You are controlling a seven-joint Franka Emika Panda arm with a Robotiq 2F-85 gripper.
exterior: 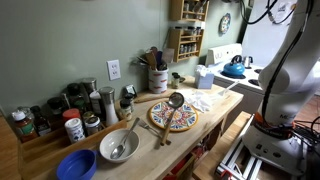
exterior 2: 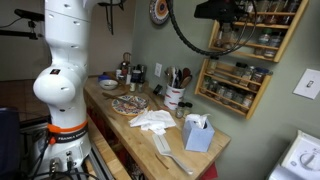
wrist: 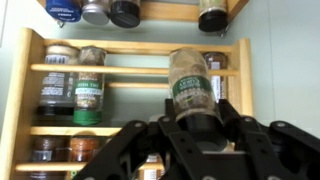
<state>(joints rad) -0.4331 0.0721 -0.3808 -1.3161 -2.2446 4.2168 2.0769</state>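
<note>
Spice jar (wrist: 192, 88) with green label, pinched upright in hand (wrist: 200, 128), held close before wall-mounted wooden spice rack (wrist: 22, 100), toward its right side; dark bottles (wrist: 72, 95) lined on shelf to left.

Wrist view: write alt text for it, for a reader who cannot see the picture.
The gripper is closed on a glass spice jar with a green label, holding it in front of a wooden spice rack on a pale wall. The rack's shelves hold more jars, among them a green-labelled jar further left.
</note>
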